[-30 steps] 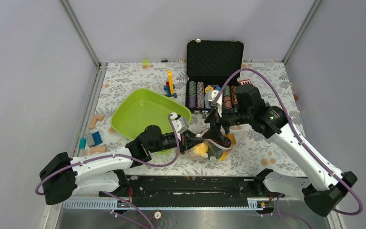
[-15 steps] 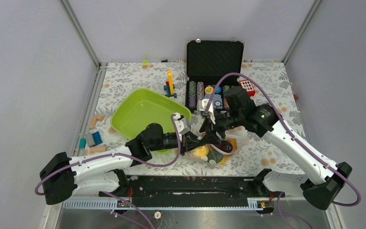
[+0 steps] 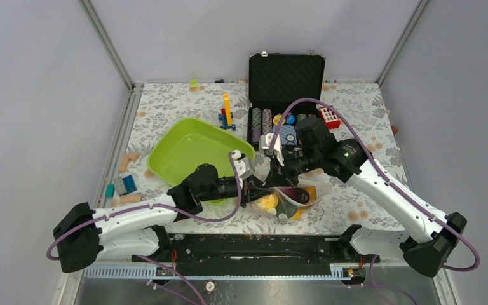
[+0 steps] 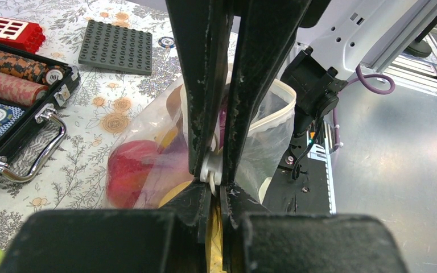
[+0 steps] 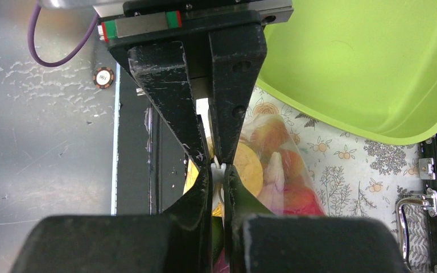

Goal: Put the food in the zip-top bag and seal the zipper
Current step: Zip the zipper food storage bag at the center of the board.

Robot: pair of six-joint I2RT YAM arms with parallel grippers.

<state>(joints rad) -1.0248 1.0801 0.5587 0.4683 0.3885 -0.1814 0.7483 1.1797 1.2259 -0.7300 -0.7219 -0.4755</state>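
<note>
The zip-top bag [image 3: 314, 187] lies near the front middle of the table, clear and slack. The food shows through it: a yellow piece [image 3: 268, 201], a purple piece [image 3: 297, 194] and a red fruit [image 4: 128, 170]. My left gripper [image 3: 254, 190] is shut on the bag's white zipper strip [image 4: 211, 170] at its left end. My right gripper [image 3: 276, 175] faces it from the other side and is shut on the same strip [image 5: 217, 166], fingertip to fingertip with the left one. The bag's mouth [image 4: 267, 136] bulges open behind the pinched spot. In the right wrist view, yellow food [image 5: 247, 168] sits just beside my fingers.
A lime-green tray [image 3: 194, 149] lies just behind my left arm. An open black case [image 3: 286, 76] with rows of poker chips [image 3: 260, 126] stands behind the bag. A red block [image 3: 329, 117], a yellow-and-blue block figure [image 3: 227, 111] and small loose blocks [image 3: 124, 184] lie around.
My right gripper has come down and to the left onto the bag's zipper and has closed on it. The left gripper has kept its grip in the same place.
</note>
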